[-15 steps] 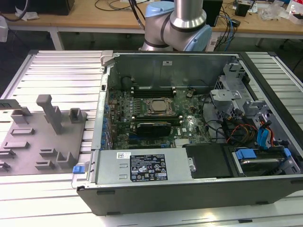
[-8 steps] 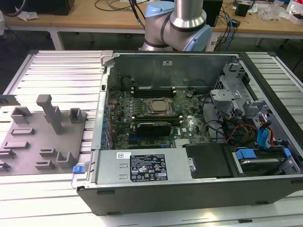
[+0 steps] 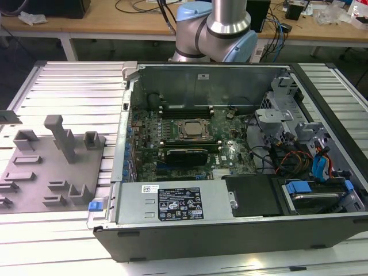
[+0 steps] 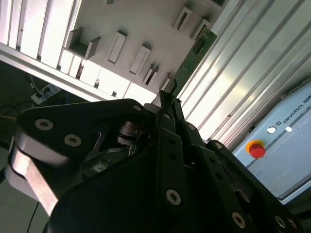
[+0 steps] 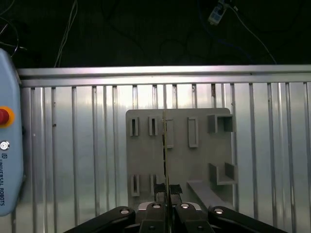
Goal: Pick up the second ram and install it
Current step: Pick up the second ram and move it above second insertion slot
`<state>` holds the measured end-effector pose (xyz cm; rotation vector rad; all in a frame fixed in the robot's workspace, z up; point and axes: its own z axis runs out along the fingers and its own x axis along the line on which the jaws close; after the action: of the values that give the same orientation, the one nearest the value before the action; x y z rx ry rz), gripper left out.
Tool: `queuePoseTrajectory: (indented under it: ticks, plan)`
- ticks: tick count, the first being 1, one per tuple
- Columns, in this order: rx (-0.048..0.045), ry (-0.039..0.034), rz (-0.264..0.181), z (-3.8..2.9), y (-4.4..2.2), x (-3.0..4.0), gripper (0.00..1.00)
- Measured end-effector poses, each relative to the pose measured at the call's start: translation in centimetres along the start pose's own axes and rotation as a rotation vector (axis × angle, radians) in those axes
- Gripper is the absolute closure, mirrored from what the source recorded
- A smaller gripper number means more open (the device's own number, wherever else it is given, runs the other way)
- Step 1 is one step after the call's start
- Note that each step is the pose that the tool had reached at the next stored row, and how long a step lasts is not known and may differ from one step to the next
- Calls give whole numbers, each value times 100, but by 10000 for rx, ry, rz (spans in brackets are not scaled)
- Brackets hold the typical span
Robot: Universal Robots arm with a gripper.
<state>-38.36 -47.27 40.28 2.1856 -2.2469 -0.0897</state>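
Over the grey fixture plate point(image 5: 199, 165), pincer point(image 5: 166, 190) closed tight on the second ram point(image 4: 193, 54).

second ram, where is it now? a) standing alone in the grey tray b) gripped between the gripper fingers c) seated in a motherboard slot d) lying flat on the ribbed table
b, in the second wrist view the green second ram juts out from the gripper, clamped between its fingers, the grey tray beyond it.
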Motion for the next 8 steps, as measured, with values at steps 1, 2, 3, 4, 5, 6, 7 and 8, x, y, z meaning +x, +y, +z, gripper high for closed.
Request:
queuePoseTrajectory:
  ticks: [1, 2, 3, 4, 5, 6, 7, 8]
  plan:
    - [-1, 0, 0, -7, 0, 0, 86]
    - [0, 0, 0, -16, 1, -1, 86]
    - [0, 0, 0, -21, 1, -1, 86]
    - [-1, 1, 0, -26, 1, -2, 86]
    - [0, 0, 0, -34, 2, -3, 86]
    - [-1, 0, 0, -40, 2, -4, 86]
    - [0, 0, 0, -52, 2, -4, 86]
    - [0, 0, 0, -62, 3, -5, 86]
